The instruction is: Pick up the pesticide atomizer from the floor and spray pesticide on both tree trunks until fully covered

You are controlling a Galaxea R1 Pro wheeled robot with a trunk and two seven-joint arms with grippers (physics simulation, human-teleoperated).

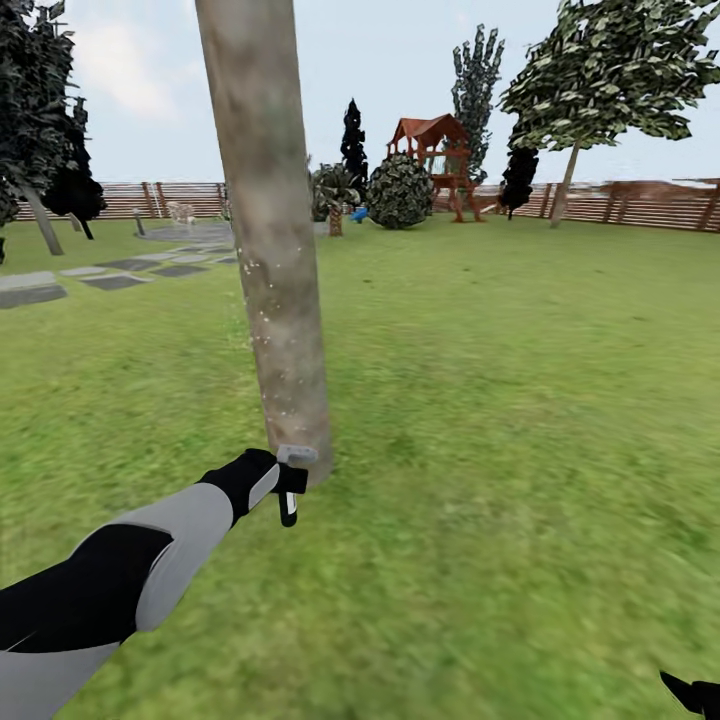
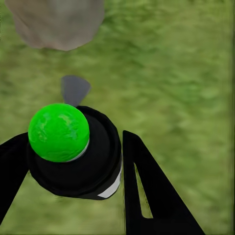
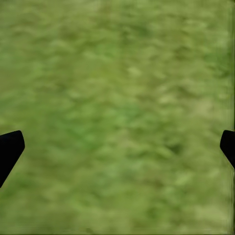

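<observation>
Grey-brown trunk (image 1: pixel 268 250) stands right in front of your left hand (image 1: pixel 285 485), which is clenched on the atomizer (image 2: pixel 73 152). In the left wrist view the fingers (image 2: pixel 156 196) flank the black sprayer body, its green cap (image 2: pixel 58 132) facing the camera and a grey nozzle (image 2: pixel 75 89) pointing at the trunk base (image 2: pixel 56 22) just ahead over grass. The nozzle sits low, near where the trunk meets the lawn (image 1: pixel 500 450). The trunk's long axis runs upright with a slight lean, so your coming move is likely a sweep up along it, nozzle facing the bark. Pale specks show on the bark at mid height; how much is covered I cannot tell.

Right hand (image 3: pixel 117 147) is released, fingers spread wide over bare grass, low at your right side (image 1: pixel 695 692) and well apart from the trunk. The left arm is the nearer one.

Second leafy tree (image 1: pixel 610 70) stands far off by the fence (image 1: pixel 640 205), with a playset (image 1: pixel 440 160) and bush (image 1: pixel 400 192) between. Nothing blocks the near trunk.
</observation>
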